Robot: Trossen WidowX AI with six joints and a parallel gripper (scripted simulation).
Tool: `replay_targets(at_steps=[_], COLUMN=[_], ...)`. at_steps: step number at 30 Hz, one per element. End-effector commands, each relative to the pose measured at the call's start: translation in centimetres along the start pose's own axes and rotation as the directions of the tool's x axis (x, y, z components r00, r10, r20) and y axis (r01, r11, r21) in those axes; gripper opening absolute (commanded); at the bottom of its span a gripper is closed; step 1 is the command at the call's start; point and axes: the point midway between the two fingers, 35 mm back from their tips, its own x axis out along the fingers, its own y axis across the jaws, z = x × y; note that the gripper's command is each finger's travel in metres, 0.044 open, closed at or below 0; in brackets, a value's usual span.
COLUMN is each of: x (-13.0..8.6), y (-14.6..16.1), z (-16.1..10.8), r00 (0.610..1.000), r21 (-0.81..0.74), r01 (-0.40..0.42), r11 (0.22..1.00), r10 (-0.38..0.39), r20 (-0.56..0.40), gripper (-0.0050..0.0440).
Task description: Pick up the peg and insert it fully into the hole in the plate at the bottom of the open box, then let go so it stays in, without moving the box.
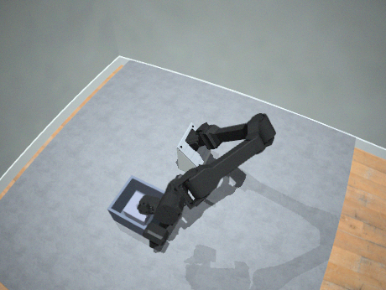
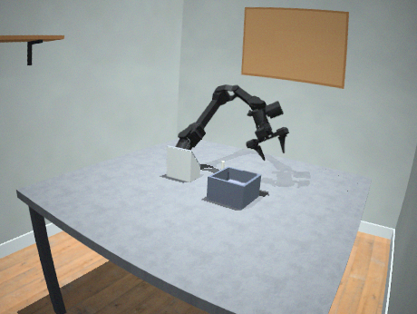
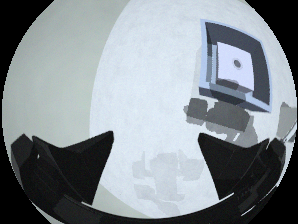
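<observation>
Exterior view shows the gripper (image 2: 271, 144) wide open and holding nothing, up high past the box (image 2: 233, 187). The little peg (image 2: 223, 163) stands on the worktop (image 2: 136, 213) just behind the box. To grab it well, I think the gripper should come straight down over the peg without bumping the box.

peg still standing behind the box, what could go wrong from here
1. The peg stands close behind the box, near the arm's white base block; the open, empty end effector reaching down there could nudge the box wall.
2. The peg is small and upright, so a fingertip landing off-centre could tip it over.
3. The hole in the plate looks small, so a tilted peg may jam and drag the box.
</observation>
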Motion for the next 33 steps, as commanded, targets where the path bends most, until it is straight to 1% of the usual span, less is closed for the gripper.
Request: replay_targets(at_steps=[1,6,10,12,13,15,20,23,24,30,33], x=[-2.0,-4.2,-5.9,-5.9,-6.6,-7.8,-10.2,-11.5,-11.7,-11.6,-9.4], y=[-3.5,-7.9,-11.2,-11.2,-12.7,-14.7,-18.6,-20.7,-20.9,-21.1,-22.3], z=[0.3,0.3,-0.2,-0.2,-0.6,-1.1,-2.7,-3.9,-4.1,-4.1,-4.6], r00=[0.996,0.979,0.958,0.958,0.943,0.929,0.885,0.852,0.847,0.846,0.847], r21=[-0.103,-0.226,-0.312,-0.312,-0.313,-0.400,-0.503,-0.533,-0.538,-0.539,-0.538], r01=[0.090,0.195,0.261,0.261,0.298,0.306,0.323,0.330,0.330,0.330,0.330], r11=[0.991,0.954,0.914,0.914,0.902,0.864,0.801,0.779,0.776,0.775,0.775], r10=[-0.090,-0.202,-0.284,-0.284,-0.329,-0.362,-0.444,-0.489,-0.495,-0.495,-0.495], r20=[0.006,-0.005,-0.030,-0.030,-0.047,-0.070,-0.138,-0.187,-0.194,-0.195,-0.194], gripper=[0.0440,0.0440,0.0440,0.0440,0.0440,0.0440,0.0440,0.0440,0.0440,0.0440,0.0440])
